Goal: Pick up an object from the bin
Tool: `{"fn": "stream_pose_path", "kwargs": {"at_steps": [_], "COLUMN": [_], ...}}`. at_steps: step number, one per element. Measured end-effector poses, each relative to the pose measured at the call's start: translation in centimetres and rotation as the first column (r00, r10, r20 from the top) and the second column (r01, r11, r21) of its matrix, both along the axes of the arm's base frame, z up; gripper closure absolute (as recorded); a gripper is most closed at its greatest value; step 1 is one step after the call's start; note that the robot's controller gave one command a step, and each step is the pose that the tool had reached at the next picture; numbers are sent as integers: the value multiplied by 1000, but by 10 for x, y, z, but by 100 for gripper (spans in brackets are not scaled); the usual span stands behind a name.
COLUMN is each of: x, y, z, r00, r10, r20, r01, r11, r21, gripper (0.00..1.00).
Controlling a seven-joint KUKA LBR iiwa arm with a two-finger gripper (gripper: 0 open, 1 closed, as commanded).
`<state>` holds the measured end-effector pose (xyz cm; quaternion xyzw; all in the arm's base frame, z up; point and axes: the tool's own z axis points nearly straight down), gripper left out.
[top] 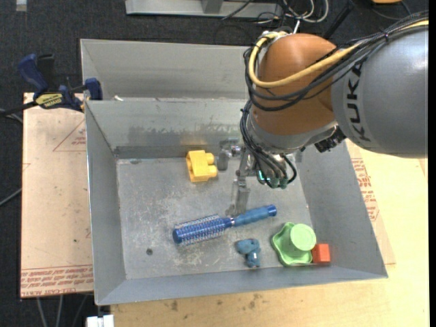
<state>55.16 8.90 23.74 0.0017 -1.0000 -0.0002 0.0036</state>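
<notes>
One blue brush [223, 223] lies left-right (bristles left) beneath end effector [239, 203].

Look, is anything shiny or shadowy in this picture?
In the camera view, a soft gleam sits on the arm's orange cover; the blue brush casts only a faint shadow on the grey bin floor; its back wall shows dull reflections.

The arm [300, 94] hangs over a blue brush [221, 225] in the bin [102, 189].
</notes>
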Motion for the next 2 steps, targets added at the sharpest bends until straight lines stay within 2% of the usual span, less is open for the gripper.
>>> {"fn": "stream_pose_path", "kwargs": {"at_steps": [1, 2], "x": [-22, -18], "y": [6, 10], "z": [-171, -137], "r00": [972, 940], "r10": [235, 342], "r20": [2, 12], "r01": [-235, -342], "r11": [972, 940], "r21": [1, 0], "gripper": [0, 0]}}
